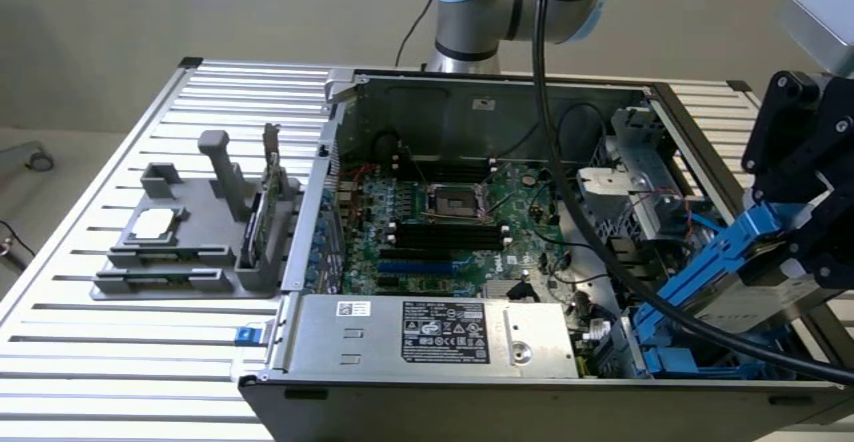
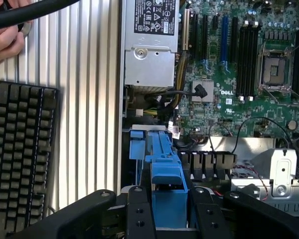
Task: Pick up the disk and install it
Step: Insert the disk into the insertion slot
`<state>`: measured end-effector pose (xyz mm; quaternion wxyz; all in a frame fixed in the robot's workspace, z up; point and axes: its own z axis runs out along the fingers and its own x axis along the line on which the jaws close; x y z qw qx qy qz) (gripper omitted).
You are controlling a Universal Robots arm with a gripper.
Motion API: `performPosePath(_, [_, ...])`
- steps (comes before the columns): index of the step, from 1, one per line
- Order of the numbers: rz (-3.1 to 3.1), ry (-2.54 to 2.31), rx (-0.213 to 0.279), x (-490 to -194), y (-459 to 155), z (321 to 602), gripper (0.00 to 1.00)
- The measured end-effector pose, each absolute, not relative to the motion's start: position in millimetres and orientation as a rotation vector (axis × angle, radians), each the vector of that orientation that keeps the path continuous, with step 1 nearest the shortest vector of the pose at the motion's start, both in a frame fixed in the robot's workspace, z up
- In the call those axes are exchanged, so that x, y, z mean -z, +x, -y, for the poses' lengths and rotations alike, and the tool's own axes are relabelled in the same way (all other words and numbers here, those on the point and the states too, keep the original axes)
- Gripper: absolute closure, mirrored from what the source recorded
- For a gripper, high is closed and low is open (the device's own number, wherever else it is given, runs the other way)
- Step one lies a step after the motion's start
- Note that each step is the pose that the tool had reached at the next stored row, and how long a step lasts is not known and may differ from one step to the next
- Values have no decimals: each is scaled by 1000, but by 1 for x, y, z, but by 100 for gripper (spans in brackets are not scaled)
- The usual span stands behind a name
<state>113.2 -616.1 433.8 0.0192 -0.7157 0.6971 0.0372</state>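
Four spare parts, a small square chip (image 1: 151,224), a thin circuit card (image 1: 271,202) and two memory sticks, are being kept in a grey fixture (image 1: 187,262) on the slatted tabletop (image 1: 107,362) at the exterior view's left. Toward the middle, the open computer case (image 1: 534,407) is being shown with its motherboard (image 1: 454,232) exposed and its power supply (image 1: 441,332) lying along the near wall.

At the exterior view's right, the disk (image 1: 721,267) is being held tilted above the case's near corner. It is being clamped by the pincer (image 2: 167,201), with the blue carrier frame caught between the black fingers (image 2: 139,209). Whether its lower end is touching anything inside the case cannot be told.

The disk is being judged stiff, rather heavy for its size and easily harmed by knocks. The plastic frame is likely to give a little, so the long side rails are being taken as the sound place for a grip, not the flat face.

"DELL" (image 2: 224,93) is being read in white on the motherboard in the wrist view. The print on the power supply's white label is being found too fine to read.
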Motion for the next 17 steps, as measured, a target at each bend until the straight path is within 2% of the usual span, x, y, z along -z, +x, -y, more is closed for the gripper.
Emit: performPosePath(17, [-2145,-2236,-112,-423,113,617,67])
